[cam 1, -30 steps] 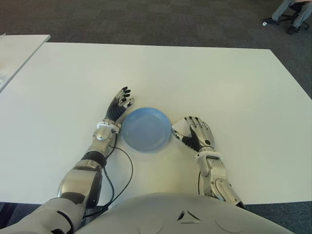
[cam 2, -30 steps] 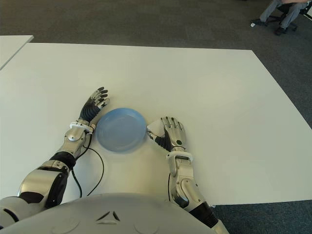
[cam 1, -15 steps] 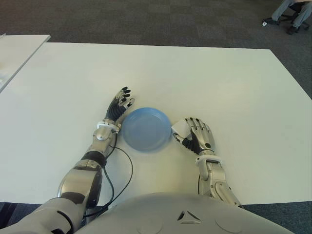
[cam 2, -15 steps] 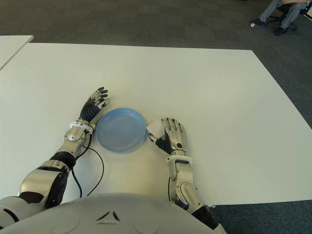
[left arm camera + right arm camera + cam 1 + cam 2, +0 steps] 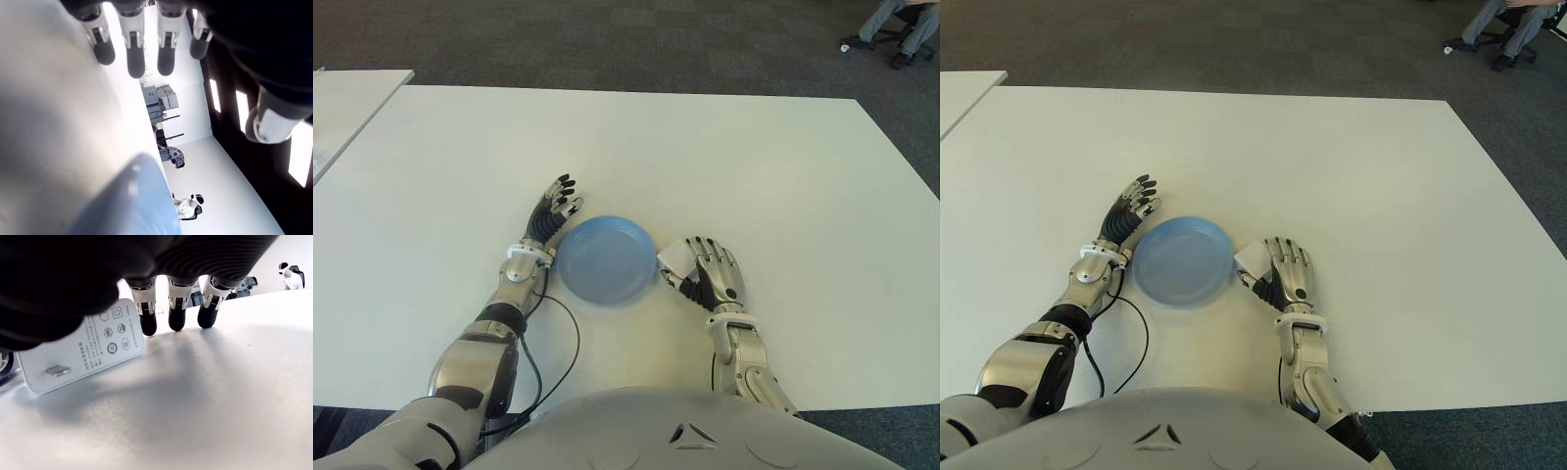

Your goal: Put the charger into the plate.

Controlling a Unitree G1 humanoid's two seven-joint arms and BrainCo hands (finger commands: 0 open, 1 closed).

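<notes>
Beside the blue plate [image 5: 606, 258], your right hand [image 5: 713, 274] has flat, released fingers over the white charger [image 5: 80, 350] on the table [image 5: 724, 157]. Risk: shoving it sideways. Left hand [image 5: 554, 211] relaxed, plate's other side.

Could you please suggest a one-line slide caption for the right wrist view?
Right hand open, fingertips on the white table, beside the white charger, not yet grasped.
</notes>
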